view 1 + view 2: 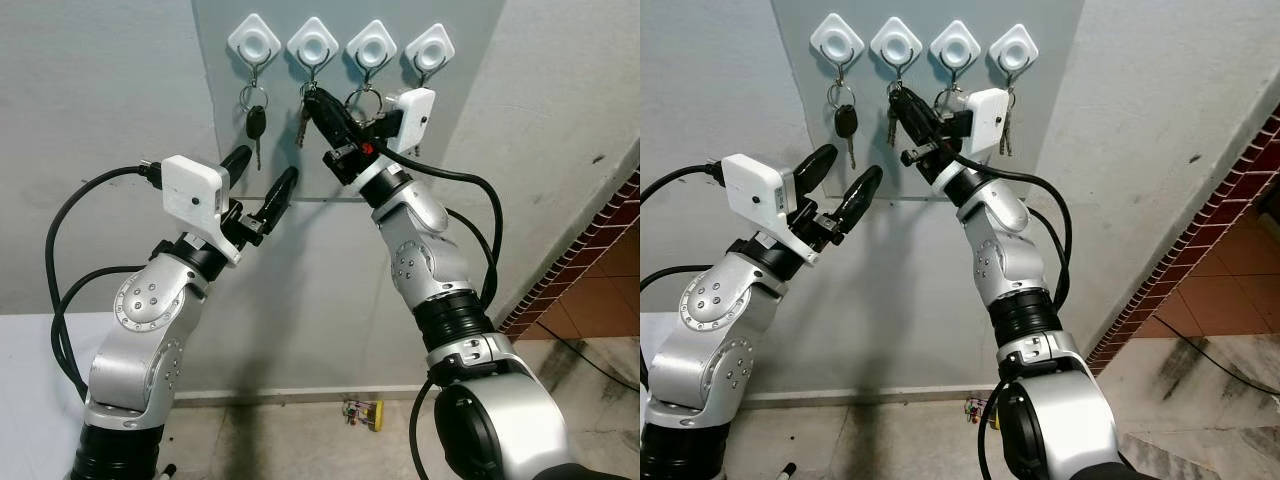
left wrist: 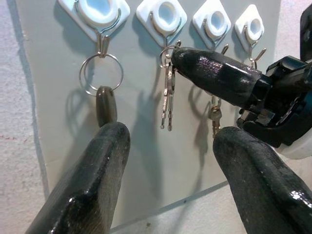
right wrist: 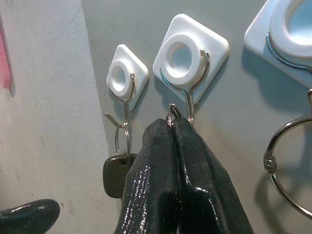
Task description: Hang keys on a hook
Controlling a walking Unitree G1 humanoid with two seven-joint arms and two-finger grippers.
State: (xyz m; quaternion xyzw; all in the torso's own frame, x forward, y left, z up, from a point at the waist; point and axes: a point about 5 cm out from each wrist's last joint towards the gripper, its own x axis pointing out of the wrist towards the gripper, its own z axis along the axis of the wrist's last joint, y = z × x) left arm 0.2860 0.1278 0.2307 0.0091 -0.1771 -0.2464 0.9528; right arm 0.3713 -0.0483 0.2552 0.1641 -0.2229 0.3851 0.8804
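Hanging step in hand: the small silver key bunch point(image 2: 167, 100) is pinched in the closed right hand point(image 1: 312, 101) at the second white diamond-backed wire hook point(image 3: 187, 61); release is judged next. The left hand point(image 1: 262, 180) is held open, empty, below.

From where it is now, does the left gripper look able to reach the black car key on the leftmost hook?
Probably yes: the left gripper is open just below the black car key, with nothing between them.

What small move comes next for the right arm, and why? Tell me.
Probably open the right gripper and back off: it is pinched shut on the key ring, which seems already looped over the second hook, keys dangling below.
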